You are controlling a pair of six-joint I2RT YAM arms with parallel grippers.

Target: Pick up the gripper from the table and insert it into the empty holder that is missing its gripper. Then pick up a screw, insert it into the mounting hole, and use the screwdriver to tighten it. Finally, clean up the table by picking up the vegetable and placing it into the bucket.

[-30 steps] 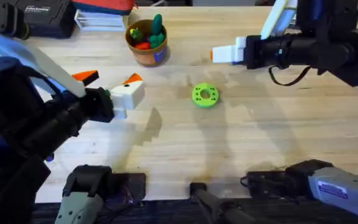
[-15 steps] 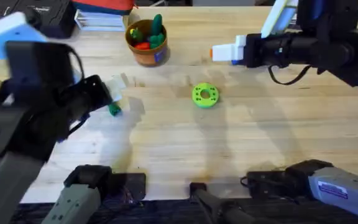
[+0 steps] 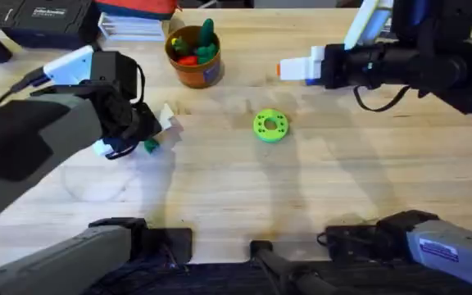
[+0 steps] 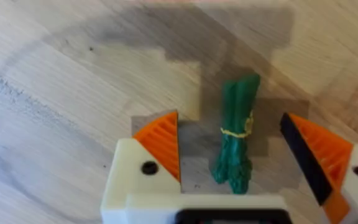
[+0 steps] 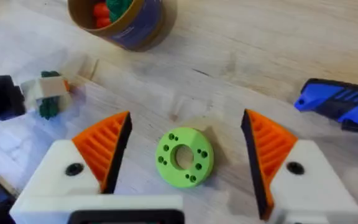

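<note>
The vegetable (image 4: 235,155), a small green bundle tied with a yellow band, lies on the wooden table (image 3: 318,188) left of centre (image 3: 150,147). My left gripper (image 4: 229,118) is open and straddles it, an orange pad on each side, neither touching. In the overhead view the left gripper (image 3: 144,135) sits low over it. The bucket (image 3: 193,56), a brown cup with a blue label, stands at the back and holds toy vegetables. My right gripper (image 5: 186,115) is open, with nothing held. The blue screwdriver (image 5: 339,104) lies to the right. The loose gripper part, the holder and the screw are out of view.
A round green disc (image 3: 270,125) lies mid-table, also seen as the disc (image 5: 184,157) in the right wrist view. A black arm (image 3: 400,61) reaches in from the back right with a white, orange-tipped block (image 3: 295,70). Black cases (image 3: 47,12) stand at the back left.
My left arm has swung back and leftward, and its open gripper has come down around the vegetable. The black arm, disc and bucket have not moved.
</note>
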